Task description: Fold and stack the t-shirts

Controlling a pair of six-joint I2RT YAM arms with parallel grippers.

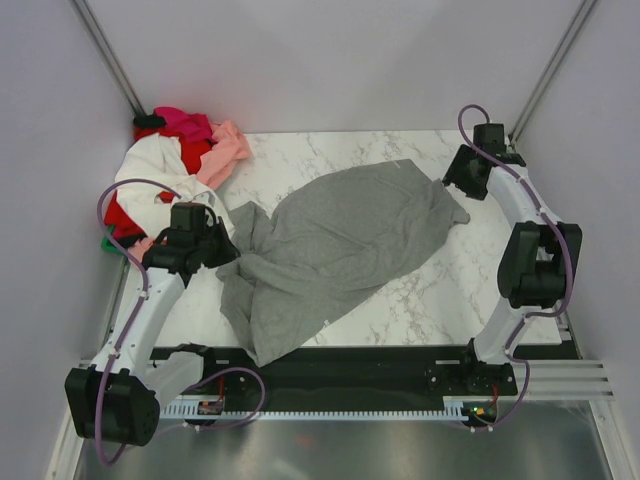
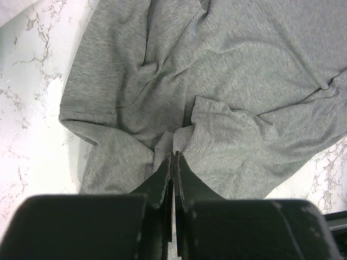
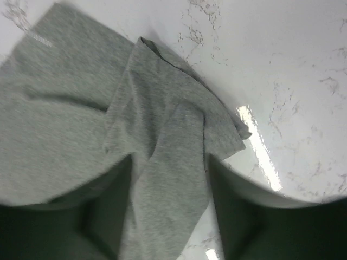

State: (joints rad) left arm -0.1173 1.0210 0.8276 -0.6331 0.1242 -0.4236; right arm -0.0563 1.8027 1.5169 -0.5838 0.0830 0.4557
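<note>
To begin with the grey t-shirt (image 1: pixel 340 245): lies open and wrinkled on the marble table (image 1: pixel 480 290), stretched between the two grippers, with no fold made in it yet. Pinched at one bunched corner by the left gripper (image 2: pixel 173 162), jaws pressed together on the cloth, the rest of the shirt spreading away in front of the tips. At the other end, reaches as far as the right gripper (image 3: pixel 169 162); stands there with jaws apart, a sleeve-like strip of grey cloth lying below them and out in front. This strip is not pressed at all, only lying loose.

Behind the left gripper and to its outer side, heaped in the corner, the other t-shirts (image 1: pixel 175 170): white, red, pink and a bit of green, all in one tangle.

So far nothing folded and no stack begun, as far as can be judged. Left to do: flatten the grey one, fold it, put it aside, then take the heap one by one.
</note>
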